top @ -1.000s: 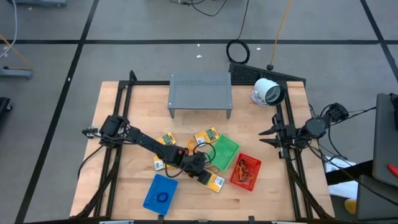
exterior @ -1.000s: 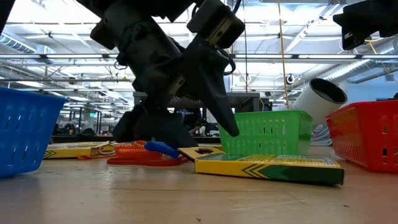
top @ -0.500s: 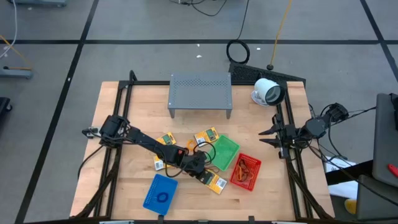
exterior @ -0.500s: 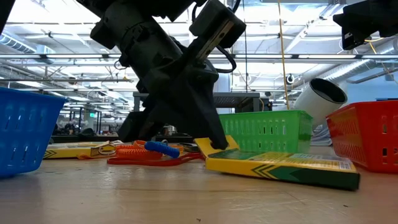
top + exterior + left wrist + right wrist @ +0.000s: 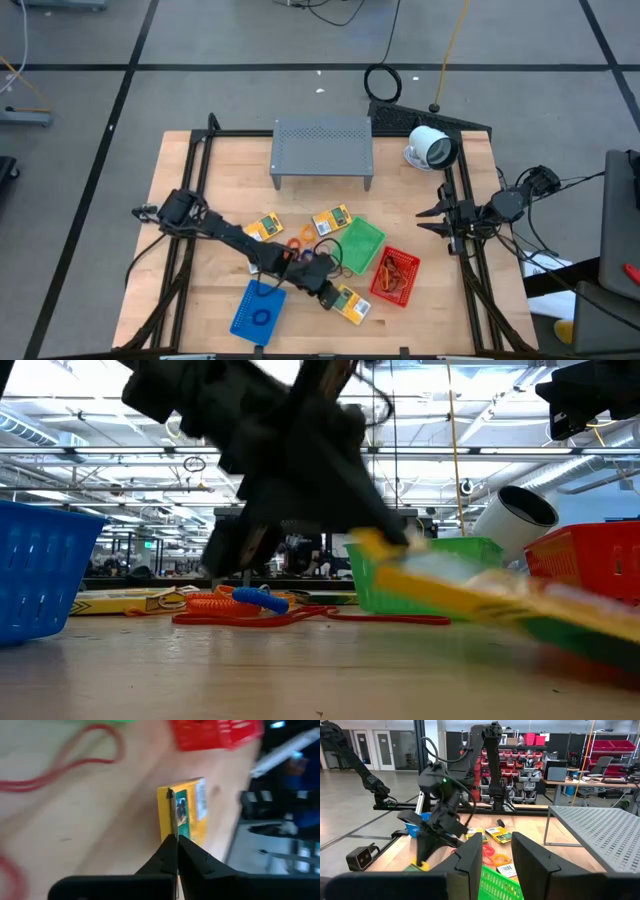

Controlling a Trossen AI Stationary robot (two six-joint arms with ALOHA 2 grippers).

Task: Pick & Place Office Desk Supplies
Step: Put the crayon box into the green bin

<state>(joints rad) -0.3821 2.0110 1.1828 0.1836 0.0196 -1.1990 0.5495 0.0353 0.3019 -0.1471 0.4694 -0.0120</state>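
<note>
I could read no words, brand or number anywhere. The packet [image 5: 182, 815] pinched in my left claw [image 5: 175, 851] carried a green label and a white strip with dark marks, too blurred to make out. The packets lying on the counter [image 5: 210, 300] near the green basket [image 5: 358, 245] showed green labels [image 5: 333, 217] and a white barcode-like patch [image 5: 506, 868], but no character on them could be told. My right claw [image 5: 495, 851] had nothing written on it.
</note>
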